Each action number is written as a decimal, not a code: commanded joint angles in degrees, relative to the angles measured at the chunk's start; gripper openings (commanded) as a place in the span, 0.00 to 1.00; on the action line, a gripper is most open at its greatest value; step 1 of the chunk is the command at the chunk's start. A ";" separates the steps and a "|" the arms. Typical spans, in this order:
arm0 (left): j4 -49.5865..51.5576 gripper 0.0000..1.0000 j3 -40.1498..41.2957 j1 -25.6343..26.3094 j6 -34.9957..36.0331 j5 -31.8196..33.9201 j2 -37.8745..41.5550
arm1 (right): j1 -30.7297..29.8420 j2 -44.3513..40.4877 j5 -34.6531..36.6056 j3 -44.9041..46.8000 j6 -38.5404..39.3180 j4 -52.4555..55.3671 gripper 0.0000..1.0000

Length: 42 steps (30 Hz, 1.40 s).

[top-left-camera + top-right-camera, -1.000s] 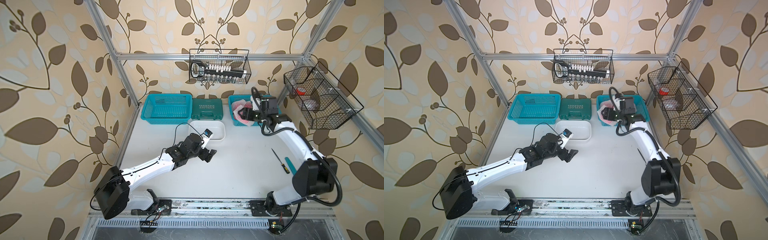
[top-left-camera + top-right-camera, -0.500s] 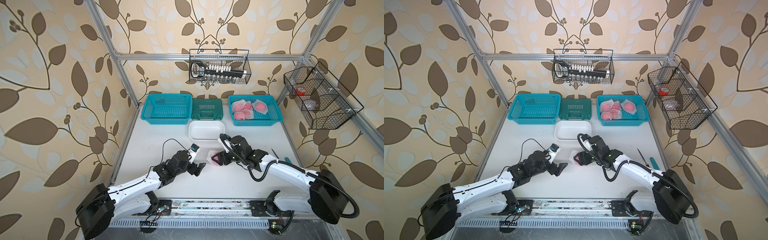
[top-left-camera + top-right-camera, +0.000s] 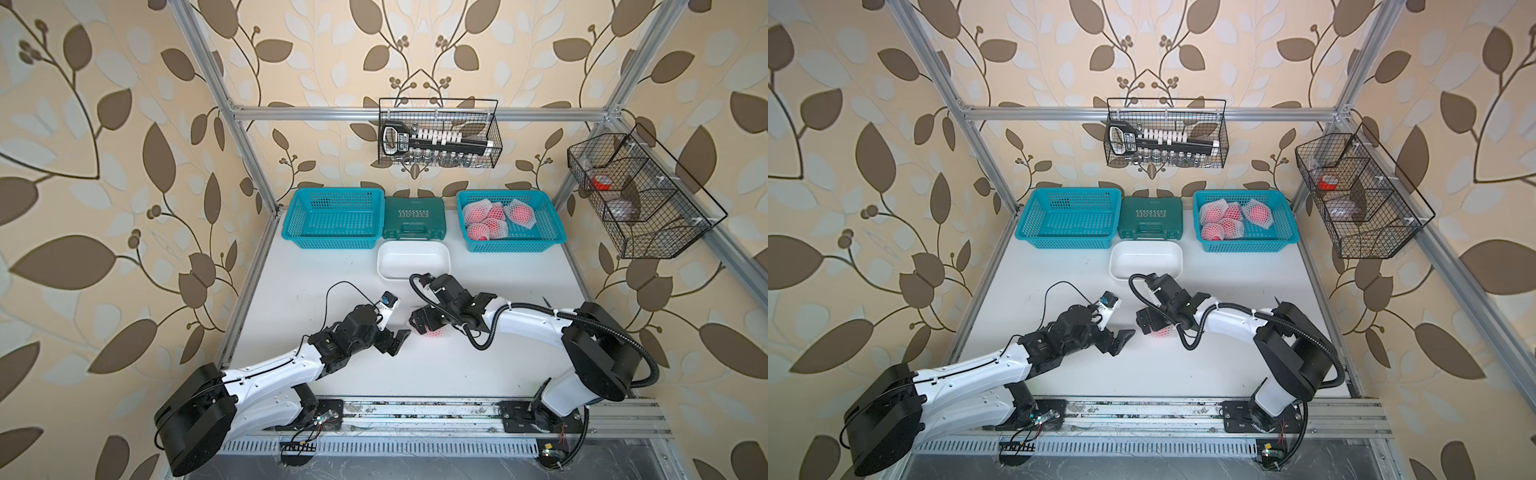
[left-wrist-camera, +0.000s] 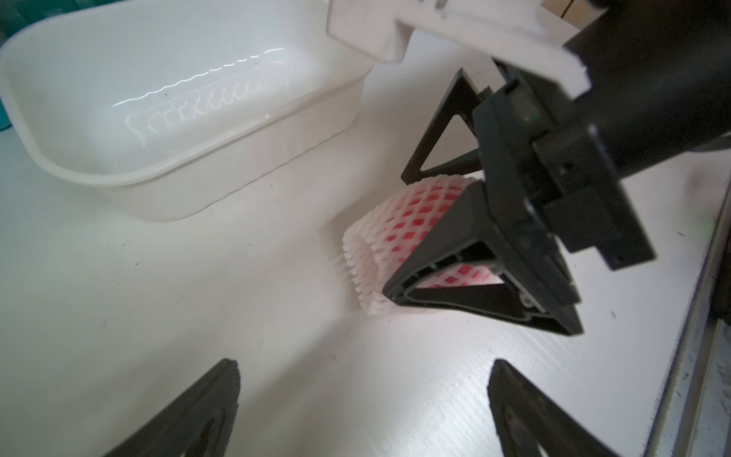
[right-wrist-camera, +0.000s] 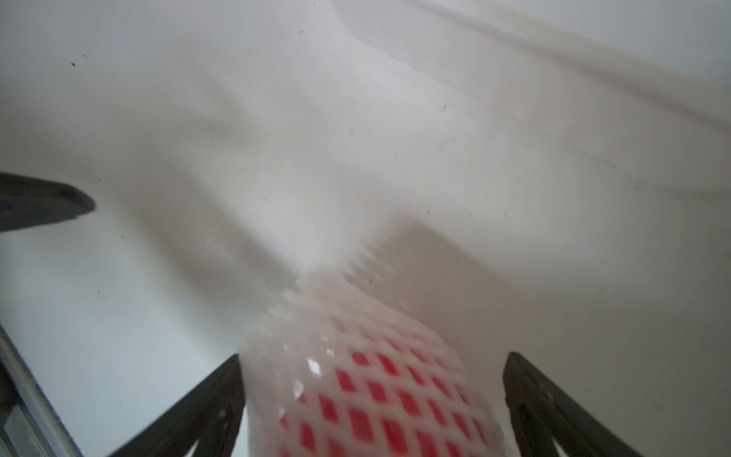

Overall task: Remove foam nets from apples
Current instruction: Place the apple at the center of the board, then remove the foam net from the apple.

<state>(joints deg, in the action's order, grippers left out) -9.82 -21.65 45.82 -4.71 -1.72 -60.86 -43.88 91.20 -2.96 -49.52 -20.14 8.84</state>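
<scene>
Lying on the white worktop (image 3: 332, 291), near its middle and just in front of the white tub (image 3: 413, 259): one red apple (image 4: 419, 213), sleeved in its foam net (image 4: 356, 253)

Handling, as judged:
- Foam net: light, soft and springy. It is likely to cling to the skin and stretch before it slides.
- Apple: firm, round and far heavier than its sleeve. It is apt to roll, and to bruise under a hard pinch.
- Best hold on the net: the loose crimped end standing clear of the fruit, which faces the left gripper (image 4: 364, 364).
- Best hold on the fruit: gently, across its widest part.

Jaws:
- Right gripper (image 5: 374, 358): spread wide and straddling the netted apple. The right wrist view shows a gap on one side, so it reads as unclamped, with the fruit resting on the worktop.
- Left gripper: spread wide with nothing between, near the net's loose end and not touching it.

Containers:
- White tub: empty.
- Right-hand teal basket (image 3: 513, 249): five netted apples (image 3: 494, 220), bunched toward the end nearest the green case, none bare.
- Left-hand teal basket (image 3: 330, 241): empty.
- Green case (image 3: 413, 218), between the two baskets: shut, contents unseen
</scene>
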 commanded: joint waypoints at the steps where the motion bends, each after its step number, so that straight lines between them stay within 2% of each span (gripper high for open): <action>1: -1.78 0.99 -2.72 0.41 0.75 -1.90 -0.57 | 0.08 -3.50 -0.38 -0.56 -0.40 -0.19 1.00; 5: -0.81 0.99 -3.75 0.41 2.03 -2.50 -0.30 | 4.02 -11.76 -7.10 3.57 -2.88 -3.23 1.00; 11: 2.43 0.99 -7.39 0.41 4.07 -5.72 -2.70 | 23.82 -24.51 -28.50 21.29 -13.75 -15.63 0.99; 14: 0.92 0.99 -7.92 0.46 4.73 -6.81 -4.61 | 27.91 -26.27 -34.67 26.72 -15.49 -18.17 0.97; 19: 0.77 0.97 -10.32 0.41 5.50 -7.42 -8.22 | 28.67 -24.07 -40.16 32.19 -19.86 -25.61 0.91; 27: -0.29 0.94 -10.96 0.41 4.68 -6.00 -11.16 | 28.35 -14.11 -43.88 35.43 -21.84 -36.02 0.78; 33: -1.02 0.94 -9.85 0.41 2.96 -3.55 -10.66 | 25.07 -7.69 -43.58 35.37 -22.92 -41.63 0.68; 38: -0.39 0.94 -9.39 0.46 2.91 -3.26 -10.07 | 24.01 -3.16 -44.41 35.61 -25.40 -48.61 0.52; 42: -0.11 0.95 -8.79 0.43 2.71 -2.59 -9.07 | 23.91 -2.57 -44.26 35.44 -25.34 -49.98 0.41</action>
<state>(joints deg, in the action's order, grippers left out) -8.82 -30.46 45.82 -1.52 -5.65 -71.94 -19.73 88.25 -46.24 -14.52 -45.06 -37.06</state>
